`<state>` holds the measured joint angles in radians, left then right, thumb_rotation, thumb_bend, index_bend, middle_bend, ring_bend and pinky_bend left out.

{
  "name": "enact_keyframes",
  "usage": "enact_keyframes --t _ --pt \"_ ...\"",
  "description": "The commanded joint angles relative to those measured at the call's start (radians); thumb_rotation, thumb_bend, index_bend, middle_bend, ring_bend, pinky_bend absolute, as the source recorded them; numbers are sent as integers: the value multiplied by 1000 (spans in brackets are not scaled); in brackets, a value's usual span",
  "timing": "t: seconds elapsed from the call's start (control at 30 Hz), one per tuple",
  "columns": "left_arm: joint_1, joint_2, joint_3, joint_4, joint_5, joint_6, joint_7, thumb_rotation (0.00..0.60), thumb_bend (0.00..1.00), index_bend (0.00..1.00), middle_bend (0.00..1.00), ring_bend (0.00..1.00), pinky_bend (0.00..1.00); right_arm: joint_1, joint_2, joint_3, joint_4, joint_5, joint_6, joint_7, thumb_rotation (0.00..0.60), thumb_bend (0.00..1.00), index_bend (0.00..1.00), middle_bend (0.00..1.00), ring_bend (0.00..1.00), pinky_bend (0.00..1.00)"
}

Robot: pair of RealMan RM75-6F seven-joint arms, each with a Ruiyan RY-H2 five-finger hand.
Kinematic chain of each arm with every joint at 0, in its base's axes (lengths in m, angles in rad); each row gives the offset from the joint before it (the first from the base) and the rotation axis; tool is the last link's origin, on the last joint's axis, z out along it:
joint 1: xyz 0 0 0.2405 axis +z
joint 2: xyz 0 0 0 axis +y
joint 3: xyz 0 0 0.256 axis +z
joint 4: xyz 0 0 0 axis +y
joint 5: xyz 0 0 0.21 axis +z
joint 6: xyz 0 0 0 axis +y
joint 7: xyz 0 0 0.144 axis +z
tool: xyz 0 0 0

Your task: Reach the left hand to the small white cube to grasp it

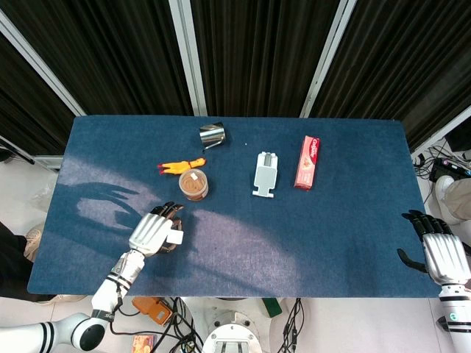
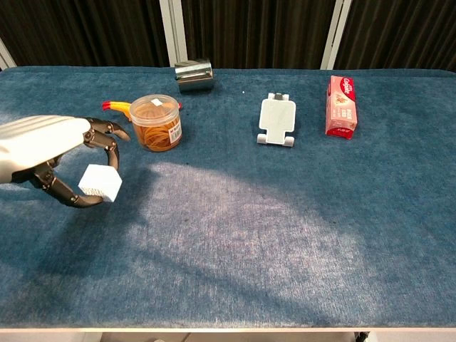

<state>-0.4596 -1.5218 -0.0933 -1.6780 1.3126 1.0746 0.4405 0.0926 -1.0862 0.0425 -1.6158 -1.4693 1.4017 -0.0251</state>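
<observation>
Fingers of our left hand curl around the small white cube, thumb below and the others above, so we judge it gripped; in the chest view the cube looks tilted and perhaps just clear of the surface, though we cannot be sure. This happens near the front left corner of the surface. From the head view our left hand covers only part of the cube. We judge the cube light and stiff, with flat faces that could slip, so opposite faces are the right place to press, squarely and not on an edge. Toward the back sit a jar of rubber bands, a yellow toy, a steel cup, a white stand and a red box. Our right hand rests empty, fingers apart, at the front right corner.
</observation>
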Motion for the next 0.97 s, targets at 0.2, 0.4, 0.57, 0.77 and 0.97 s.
enact_keyframes --t 0.2,0.4,0.57,0.77,0.97 --pt "-45 211 -85 -205 29 -20 -165 600 422 564 141 108 237 -1 1 -2 -1 -3 2 -2 600 392 263 222 238 232" --pt "-67 336 -152 -312 25 -35 -318 600 421 564 141 108 237 -3 1 -3 -4 -5 6 -3 600 392 262 222 238 232" --pt "-81 420 -192 -362 13 -66 -479 600 421 563 142 108 237 -4 2 -4 -5 -6 7 -5 600 392 262 222 238 232" --pt "-83 480 -201 -370 33 -59 -547 600 421 564 141 108 237 -3 1 -4 -6 -6 5 -4 600 392 262 222 238 232" --pt "-87 487 -185 -365 28 -50 -546 600 421 564 142 108 237 -5 2 -5 -7 -7 6 -3 600 392 262 222 238 232"
